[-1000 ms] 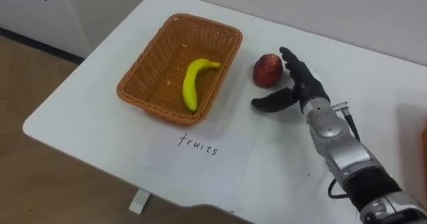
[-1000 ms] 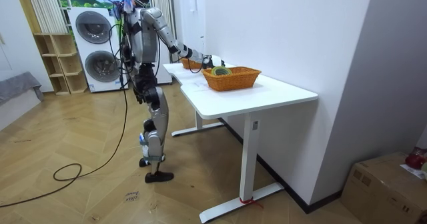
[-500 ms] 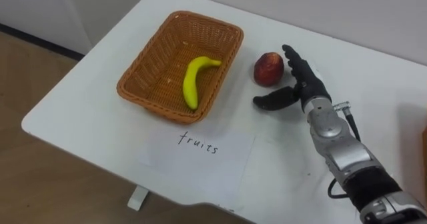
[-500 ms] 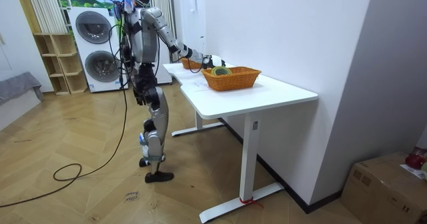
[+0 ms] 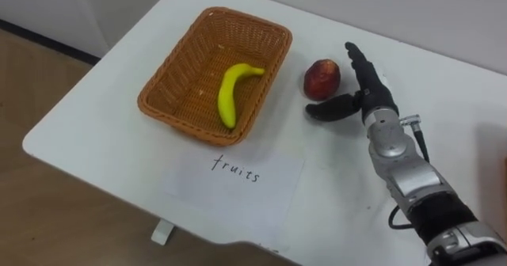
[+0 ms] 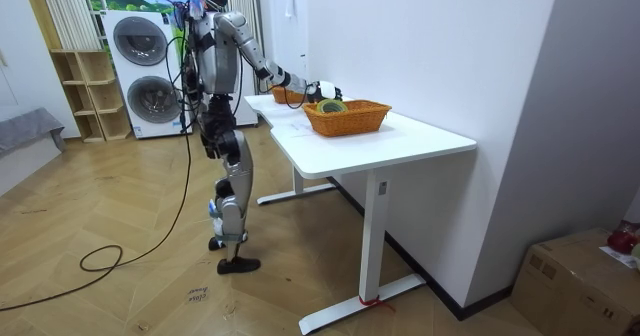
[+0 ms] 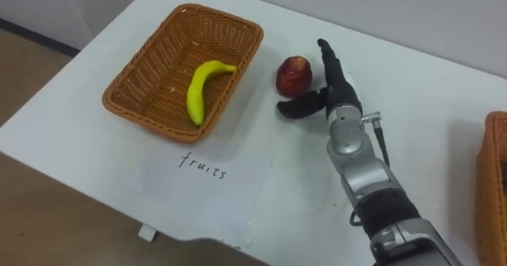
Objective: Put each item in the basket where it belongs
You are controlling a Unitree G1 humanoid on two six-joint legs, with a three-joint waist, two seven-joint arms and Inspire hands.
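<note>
Apple (image 5: pixel 322 78) on table (image 5: pixel 95 139), just right of basket (image 5: pixel 178 68). Right hand (image 5: pixel 371 100) open: fingers straight along the apple's right, thumb spread below it; contact unclear. Banana (image 5: pixel 229 96) in basket, long axis near-to-far, stem far-right. Paper (image 5: pixel 238 179) nearer the table's front edge.
</note>
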